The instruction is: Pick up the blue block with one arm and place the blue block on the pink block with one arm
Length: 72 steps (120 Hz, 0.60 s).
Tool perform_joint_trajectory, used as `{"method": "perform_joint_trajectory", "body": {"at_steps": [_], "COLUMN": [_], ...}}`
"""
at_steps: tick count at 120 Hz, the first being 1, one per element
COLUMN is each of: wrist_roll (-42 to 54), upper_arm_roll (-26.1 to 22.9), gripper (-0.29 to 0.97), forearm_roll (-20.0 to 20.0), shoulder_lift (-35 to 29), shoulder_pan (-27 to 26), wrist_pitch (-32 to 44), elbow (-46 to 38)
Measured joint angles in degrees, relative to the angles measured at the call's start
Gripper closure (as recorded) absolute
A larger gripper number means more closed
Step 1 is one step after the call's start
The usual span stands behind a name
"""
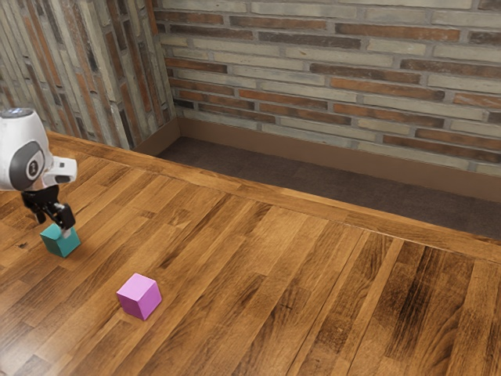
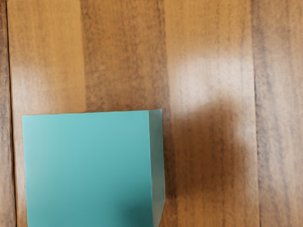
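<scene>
Our gripper (image 1: 59, 225) sits atop the blue block (image 1: 60, 242); whether it pinches, we cannot tell. We should grip squarely before lifting toward the nearer pink block (image 1: 139, 296).

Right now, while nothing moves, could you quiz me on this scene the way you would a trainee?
1. True or false: the blue block already sits on the pink block.
2. In the exterior view, the tool is: A) at the pink block; B) at the blue block; C) high above both blocks.
3. How many blocks are there in the exterior view?

Key: 1 false, the two blocks are apart; 2 B; 3 two.
</scene>
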Motion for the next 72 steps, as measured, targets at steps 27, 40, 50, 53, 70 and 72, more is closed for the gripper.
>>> {"method": "perform_joint_trajectory", "body": {"at_steps": [27,40,50,53,70,72], "wrist_roll": [1.6,2.3,2.8,2.9,3.6,3.6], "upper_arm_roll": [-0.1,-0.3,-0.3,-0.3,-0.8,-1.0], "gripper": [0.0,0.0,0.0,0.0,0.0,0.0], "forearm_roll": [-0.1,0.0,0.0,0.0,0.0,0.0], "shoulder_lift": [1.7,2.6,3.7,3.9,5.1,5.3], "shoulder_pan": [1.0,1.3,1.4,1.4,2.4,2.6], "wrist_pitch": [1.3,1.5,1.6,1.6,1.6,1.5], "elbow": [0.8,1.8,2.6,2.8,3.9,4.2]}}
